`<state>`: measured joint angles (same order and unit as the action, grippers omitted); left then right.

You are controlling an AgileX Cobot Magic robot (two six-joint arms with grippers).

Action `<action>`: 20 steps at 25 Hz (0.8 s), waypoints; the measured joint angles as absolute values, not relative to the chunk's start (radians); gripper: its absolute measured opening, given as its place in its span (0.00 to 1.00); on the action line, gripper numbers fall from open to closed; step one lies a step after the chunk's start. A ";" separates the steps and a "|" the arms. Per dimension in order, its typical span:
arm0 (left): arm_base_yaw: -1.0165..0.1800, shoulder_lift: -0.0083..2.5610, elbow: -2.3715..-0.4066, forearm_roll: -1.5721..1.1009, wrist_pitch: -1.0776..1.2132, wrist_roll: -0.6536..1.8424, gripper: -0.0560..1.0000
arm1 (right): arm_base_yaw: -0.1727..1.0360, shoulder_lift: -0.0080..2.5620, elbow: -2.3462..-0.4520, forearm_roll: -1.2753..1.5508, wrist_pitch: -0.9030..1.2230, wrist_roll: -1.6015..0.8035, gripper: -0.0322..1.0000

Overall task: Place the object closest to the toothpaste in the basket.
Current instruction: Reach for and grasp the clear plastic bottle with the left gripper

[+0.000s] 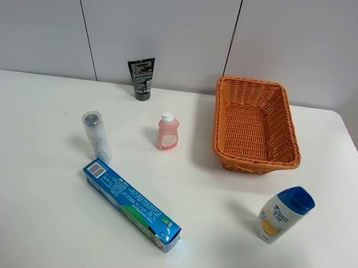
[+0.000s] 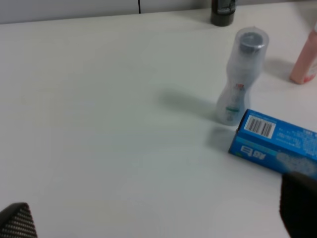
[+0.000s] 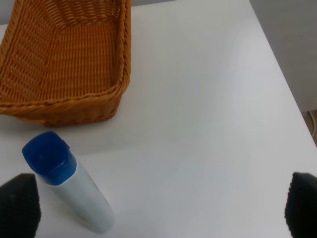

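1. The bottle (image 1: 97, 136) stands upright, long axis vertical. It is just beside the barcode end of the toothpaste (image 1: 132, 204) and well apart from the basket (image 1: 253, 129).
2. The left gripper (image 2: 158, 218) is judged nearer. The bottle lies ahead of its fingers (image 2: 299, 203), off their centre line.
3. The left gripper's fingers are spread wide, holding and touching nothing.
4. The right gripper (image 3: 161, 206) is likewise spread wide and empty.

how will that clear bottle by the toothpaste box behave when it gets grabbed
The clear bottle stands tall on a narrow base, so a sideways nudge would probably tip it, and being round it might then roll. Its smooth plastic looks slippery, though the pinched waist may help a grip. The toothpaste box sits close beside its base.
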<state>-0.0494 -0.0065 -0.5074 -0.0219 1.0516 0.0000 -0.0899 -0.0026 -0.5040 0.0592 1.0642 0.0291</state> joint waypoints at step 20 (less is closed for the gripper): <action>-0.049 0.032 -0.535 -0.016 0.961 0.000 0.99 | -0.090 -0.003 -0.504 0.059 1.064 0.029 0.99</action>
